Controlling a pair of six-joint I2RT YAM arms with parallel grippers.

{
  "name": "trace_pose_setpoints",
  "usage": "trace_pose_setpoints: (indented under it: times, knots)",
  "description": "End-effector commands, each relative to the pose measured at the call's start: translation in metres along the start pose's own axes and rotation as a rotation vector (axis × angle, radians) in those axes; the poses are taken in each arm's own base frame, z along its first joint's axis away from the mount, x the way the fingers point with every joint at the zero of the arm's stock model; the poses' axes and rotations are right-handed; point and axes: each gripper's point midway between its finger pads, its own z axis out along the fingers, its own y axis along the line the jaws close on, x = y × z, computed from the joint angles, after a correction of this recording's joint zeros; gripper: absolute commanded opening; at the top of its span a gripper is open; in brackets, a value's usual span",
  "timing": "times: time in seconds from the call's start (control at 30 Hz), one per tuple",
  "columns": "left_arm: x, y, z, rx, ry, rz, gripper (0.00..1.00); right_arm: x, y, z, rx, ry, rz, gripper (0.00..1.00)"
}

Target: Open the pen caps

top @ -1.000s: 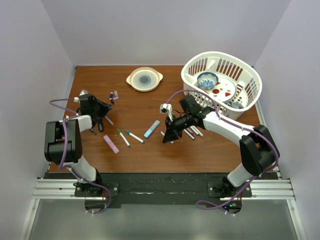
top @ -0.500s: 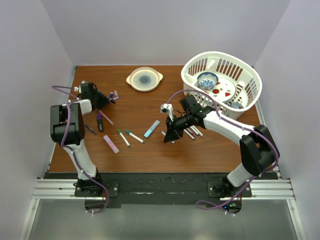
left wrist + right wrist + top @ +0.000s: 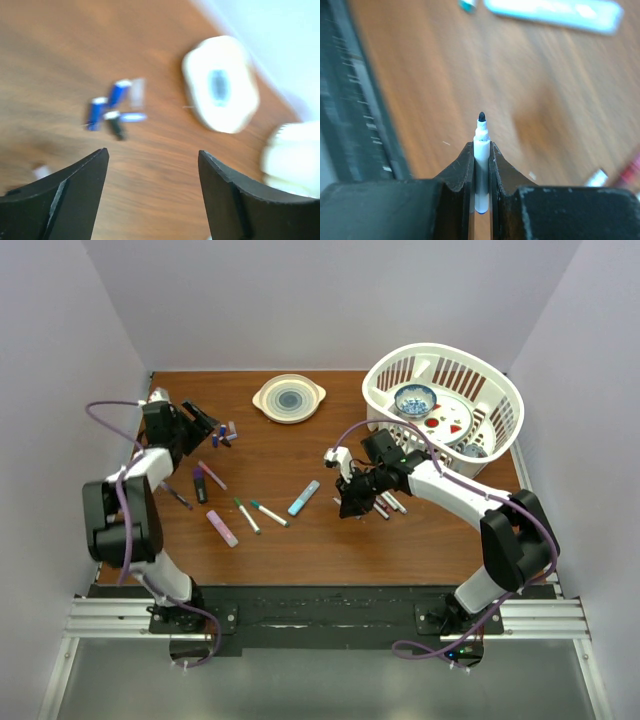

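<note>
Several loose pen caps (image 3: pixel 224 433), blue, black and pale, lie in a small cluster at the far left of the table; the left wrist view shows these pen caps (image 3: pixel 112 107) blurred, ahead of the fingers. My left gripper (image 3: pixel 203 421) (image 3: pixel 152 152) hovers just left of them, open and empty. Mid-table, my right gripper (image 3: pixel 350 503) (image 3: pixel 481 147) is shut on a thin white pen (image 3: pixel 481 165), and the pen's bare dark tip (image 3: pixel 481 117) sticks out past the fingers.
Pens lie scattered on the wood: purple (image 3: pixel 211 475), pink (image 3: pixel 222 528), two green-tipped (image 3: pixel 258 514), light blue (image 3: pixel 304 497) and several beside the right gripper (image 3: pixel 388 504). A cream dish (image 3: pixel 289 398) sits at the back. The white basket (image 3: pixel 505 430) holds crockery at the back right.
My left gripper has opened wide and swung toward the back left corner, beside the cap cluster. The right gripper has shifted slightly right, still gripping the white pen.
</note>
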Motion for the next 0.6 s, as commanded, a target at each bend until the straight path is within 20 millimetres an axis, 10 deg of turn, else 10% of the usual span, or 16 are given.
trace_pose_setpoints:
  times: [0.0,0.33,0.57]
  knots:
    - [-0.044,-0.071,-0.064,0.258,-0.179,0.159,0.78,0.017,-0.043,-0.017,0.232,0.118,-0.051,0.05]
    - [0.026,-0.092,-0.130,0.338,-0.095,0.464,0.81,0.052,-0.083,-0.024,0.373,0.262,0.006,0.12]
    - [0.028,-0.101,-0.140,0.374,-0.095,0.504,0.81,0.065,-0.091,-0.018,0.386,0.315,0.019,0.19]
